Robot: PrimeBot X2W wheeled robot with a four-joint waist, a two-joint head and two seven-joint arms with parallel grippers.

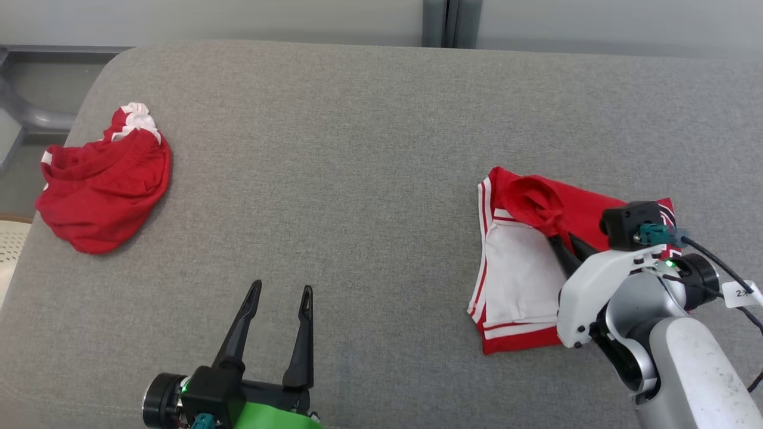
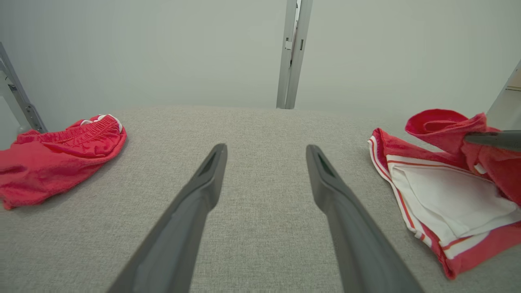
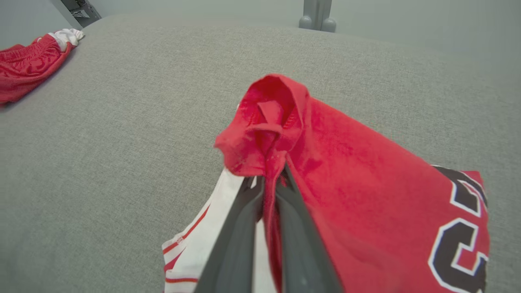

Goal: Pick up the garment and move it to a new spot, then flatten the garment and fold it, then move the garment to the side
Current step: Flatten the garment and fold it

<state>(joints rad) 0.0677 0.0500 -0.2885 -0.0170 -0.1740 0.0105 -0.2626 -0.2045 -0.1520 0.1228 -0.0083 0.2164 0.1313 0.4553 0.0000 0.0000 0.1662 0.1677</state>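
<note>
- Garment (image 1: 518, 268): red sports top with a white panel edged in red stripes. A black numeral outlined in white shows on the red cloth in the right wrist view. Most of it lies flat on the grey fabric surface (image 1: 381, 149). One red fold is bunched and raised above the white panel.
- Right gripper (image 3: 272, 175): directly at the garment, reaching over its near edge. The two dark fingers are pressed together, with the raised red fold pinched between them. Cloth drapes off either side of the fingers, and the tips are partly buried in the fold. The pale forearm and wrist cover the garment's near corner in the head view.
- Left gripper (image 1: 281, 290): well apart from the garment, on its left and nearer the robot. The fingers are spread wide with nothing between them and hover well above bare grey fabric. They do not touch the fabric.
- Second red garment (image 1: 101, 190): far to the left of the garment, near the surface's left edge. It is crumpled in a heap, with an elastic band and a patch of white trim showing at its far end.
- Metal post (image 1: 447, 24): upright and grey, beyond the garment past the far edge of the surface, against a pale wall.
</note>
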